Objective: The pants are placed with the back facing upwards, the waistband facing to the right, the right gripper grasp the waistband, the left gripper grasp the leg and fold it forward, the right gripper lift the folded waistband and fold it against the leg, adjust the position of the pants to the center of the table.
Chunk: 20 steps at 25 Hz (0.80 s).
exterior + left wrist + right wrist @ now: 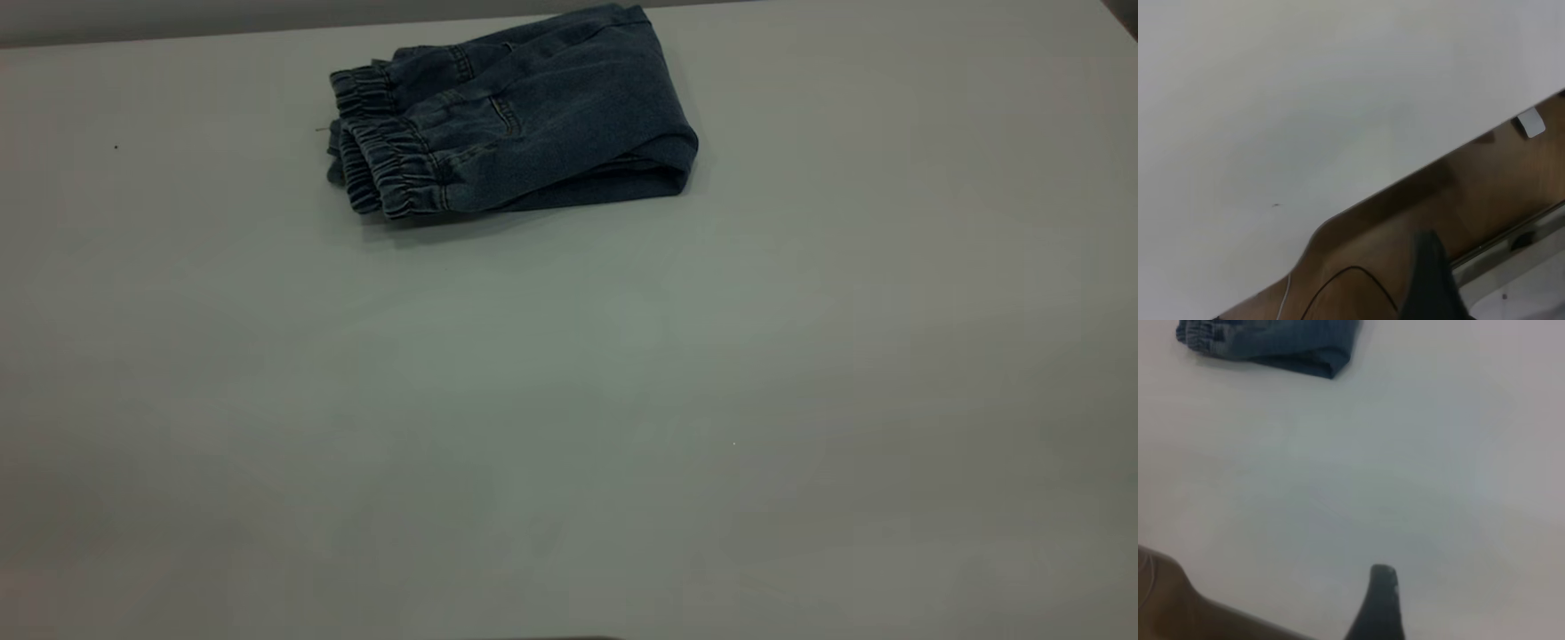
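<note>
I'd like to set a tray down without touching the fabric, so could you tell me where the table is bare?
The folded pants lie at the far edge of the table, slightly left of centre. Everything nearer than them is bare, as are the strips on either side of them. Only the sliver between the pants and the far edge is tight.

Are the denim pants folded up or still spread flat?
Folded. The denim pants lie in a compact stacked bundle, elastic waistband bunched at one end, a rounded fold at the other.

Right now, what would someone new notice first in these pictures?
The folded pants stand out: a compact blue denim bundle lying at the far side of the table, elastic waistband facing exterior-view left. Neither arm reaches the pants; each wrist view shows only one dark fingertip near the table's edge.
</note>
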### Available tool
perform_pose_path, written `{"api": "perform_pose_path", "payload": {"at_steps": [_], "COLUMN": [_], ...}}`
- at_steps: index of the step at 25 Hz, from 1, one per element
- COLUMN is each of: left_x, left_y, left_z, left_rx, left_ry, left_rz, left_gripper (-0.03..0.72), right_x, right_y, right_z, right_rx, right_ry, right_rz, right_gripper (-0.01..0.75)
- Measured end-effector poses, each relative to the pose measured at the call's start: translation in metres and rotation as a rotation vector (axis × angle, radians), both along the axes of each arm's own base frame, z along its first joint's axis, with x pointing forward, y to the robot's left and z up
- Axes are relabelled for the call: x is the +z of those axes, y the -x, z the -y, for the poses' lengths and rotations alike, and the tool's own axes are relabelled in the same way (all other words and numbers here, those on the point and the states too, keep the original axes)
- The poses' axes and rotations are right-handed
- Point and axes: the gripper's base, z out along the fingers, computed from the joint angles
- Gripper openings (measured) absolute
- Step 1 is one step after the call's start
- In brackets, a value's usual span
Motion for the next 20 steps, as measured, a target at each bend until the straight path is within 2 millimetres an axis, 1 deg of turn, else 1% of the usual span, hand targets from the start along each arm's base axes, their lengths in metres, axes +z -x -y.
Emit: {"api": "perform_pose_path", "payload": {"at_steps": [14,16,20], "left_x": [0.000,0.001,0.003], "left_y": [0.001,0.003,0.014], "left_z": [0.000,-0.003,-0.010], "left_rx": [0.004,0.041,0.196], "left_ry": [0.005,0.015,0.039], "left_rz": [0.006,0.027,0.110], "left_gripper": [0.443,0.443,0.443], "right_x": [0.000,0.000,0.000], "right_y": [0.003,0.003,0.003], "right_z": [0.000,0.000,0.000], "right_rx": [0.000,0.000,0.000], "right_ry": [-0.003,-0.003,-0.003], "right_rz": [0.019,0.019,0.019], "right_gripper": [0.569,0.569,0.569]}}
